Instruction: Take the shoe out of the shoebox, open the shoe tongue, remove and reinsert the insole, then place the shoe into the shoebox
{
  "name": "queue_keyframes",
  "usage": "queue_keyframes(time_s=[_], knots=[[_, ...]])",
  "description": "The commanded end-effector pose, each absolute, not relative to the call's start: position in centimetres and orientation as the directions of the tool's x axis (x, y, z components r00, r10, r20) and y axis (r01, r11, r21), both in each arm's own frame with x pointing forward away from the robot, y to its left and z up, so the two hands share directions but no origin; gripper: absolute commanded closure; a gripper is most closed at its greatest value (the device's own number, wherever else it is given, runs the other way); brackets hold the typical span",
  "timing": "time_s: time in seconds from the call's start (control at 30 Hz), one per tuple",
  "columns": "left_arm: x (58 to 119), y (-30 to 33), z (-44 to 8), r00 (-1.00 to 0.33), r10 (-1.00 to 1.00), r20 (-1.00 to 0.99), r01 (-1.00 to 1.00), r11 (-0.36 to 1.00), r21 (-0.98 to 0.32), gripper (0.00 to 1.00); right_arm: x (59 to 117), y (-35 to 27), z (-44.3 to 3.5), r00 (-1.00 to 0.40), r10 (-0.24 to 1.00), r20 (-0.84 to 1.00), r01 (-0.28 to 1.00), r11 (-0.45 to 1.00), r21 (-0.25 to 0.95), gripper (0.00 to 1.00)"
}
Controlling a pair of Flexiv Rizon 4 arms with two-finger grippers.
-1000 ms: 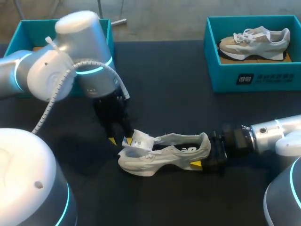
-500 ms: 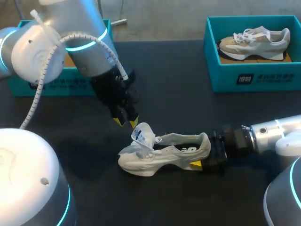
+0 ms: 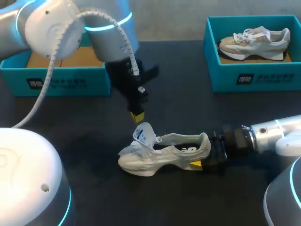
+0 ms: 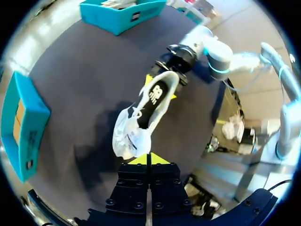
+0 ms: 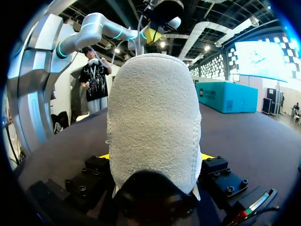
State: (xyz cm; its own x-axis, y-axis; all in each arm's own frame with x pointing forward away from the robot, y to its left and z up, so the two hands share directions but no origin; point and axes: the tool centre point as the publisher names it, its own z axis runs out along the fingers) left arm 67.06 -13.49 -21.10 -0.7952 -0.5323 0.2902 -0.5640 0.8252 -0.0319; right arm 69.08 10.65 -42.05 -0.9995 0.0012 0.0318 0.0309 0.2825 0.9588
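My left fingers have lifted off the raised tongue of the pale grey mesh trainer since a second ago and swung up and to the right. They now hang just above that tongue, yellow tips pressed together, holding nothing. At far left sits an open teal cardboard shoebox with brown card inside. The trainer rests on its sole on the dark worktop, toe pointing left, well apart from both boxes. My right fingers are clamped on its heel from both sides. At far right, a second teal shoebox holds a beige lace-up trainer.
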Motion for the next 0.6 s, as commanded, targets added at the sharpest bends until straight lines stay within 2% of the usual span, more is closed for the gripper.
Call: queue_keyframes(time_s=[0.03,0.4,0.6], knots=[[68.0,-14.3,-20.9,-0.878,-0.345,0.332,-0.334,0.938,0.092,1.0,69.1,10.9,-42.2,-1.0,0.003,0.031,0.03,0.285,0.958,1.0],[68.0,-14.3,-20.9,-0.878,-0.345,0.332,-0.334,0.938,0.092,1.0,69.1,10.9,-42.2,-1.0,0.003,0.031,0.03,0.285,0.958,1.0],[67.9,-15.6,-21.8,-0.928,-0.219,0.302,-0.238,0.971,-0.026,1.0,69.1,10.9,-42.2,-1.0,0.003,0.031,0.03,0.285,0.958,1.0]])
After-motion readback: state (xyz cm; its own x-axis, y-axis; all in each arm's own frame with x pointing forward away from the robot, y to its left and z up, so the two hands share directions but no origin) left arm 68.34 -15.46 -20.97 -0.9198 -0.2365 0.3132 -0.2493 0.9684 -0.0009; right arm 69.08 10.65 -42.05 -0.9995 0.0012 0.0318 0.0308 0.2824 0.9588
